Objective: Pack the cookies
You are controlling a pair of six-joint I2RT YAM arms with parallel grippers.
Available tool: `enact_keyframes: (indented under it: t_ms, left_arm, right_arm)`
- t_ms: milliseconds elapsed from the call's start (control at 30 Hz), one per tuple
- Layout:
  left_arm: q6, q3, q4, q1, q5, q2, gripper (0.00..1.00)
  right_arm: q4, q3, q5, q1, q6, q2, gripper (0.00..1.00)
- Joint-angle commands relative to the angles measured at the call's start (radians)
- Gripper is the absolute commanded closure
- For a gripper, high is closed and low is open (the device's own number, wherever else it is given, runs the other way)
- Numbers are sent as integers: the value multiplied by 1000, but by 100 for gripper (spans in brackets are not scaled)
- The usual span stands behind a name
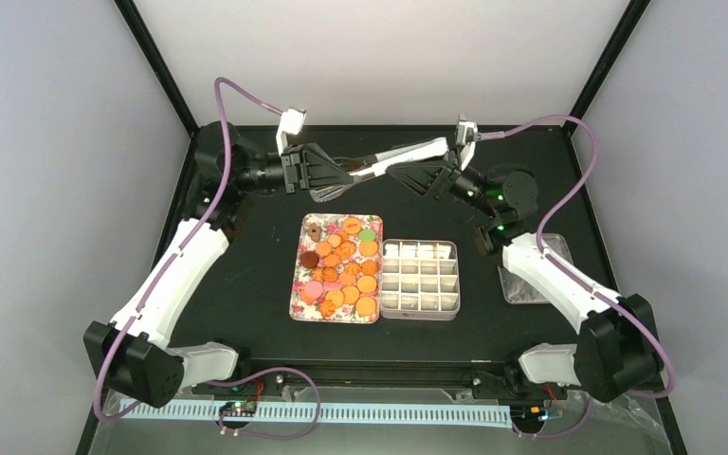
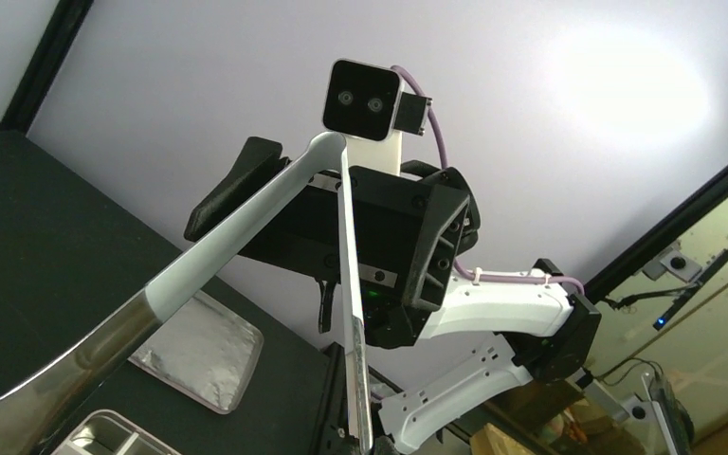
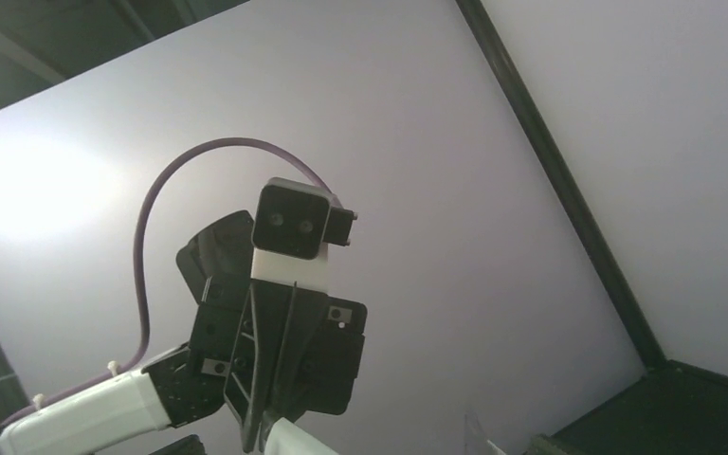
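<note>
The cookies [image 1: 341,265], small round orange, brown, pink and green biscuits, lie in a flower-patterned tray [image 1: 297,284] at the table's centre. Beside it on the right stands a white box of square compartments [image 1: 421,280]. At the back, the tongs [image 1: 398,154], metal with white handles, hang in the air. My left gripper [image 1: 339,173] is shut on their metal end. My right gripper [image 1: 396,175] faces it, open, close to the white handles. In the left wrist view the tongs' two arms [image 2: 246,227] run up across the right gripper's fingers [image 2: 237,180].
A clear plastic lid [image 1: 521,280] lies at the right of the black table, seen also as a lid [image 2: 199,351] in the left wrist view. The cage's black posts and pale walls stand behind both arms.
</note>
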Motion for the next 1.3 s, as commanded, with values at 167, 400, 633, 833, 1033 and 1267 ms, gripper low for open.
enact_keyframes:
  t_ms: [167,400,633,833,1033,1267]
  left_arm:
    - [15,20,54,11,7,-8,98]
    - [5,15,56,12,11,-9,98]
    - [13,7,51,12,13,-15,98]
    - [75,14,23,12,3,-8,99]
    - [120,8,-21,12,-6,-10,98]
    - [127,3,-26,12,-3,-12,98]
  right_arm:
    - [103,-1,-29,13,119,76,16]
    - [179,-18,29,22,142,96,16]
    - [246,19,43,23,198,140,22]
    - [245,37,63,23,215,155,27]
    - [257,45,134,24,242,172,35]
    - [208,67,134,31,227,181,47]
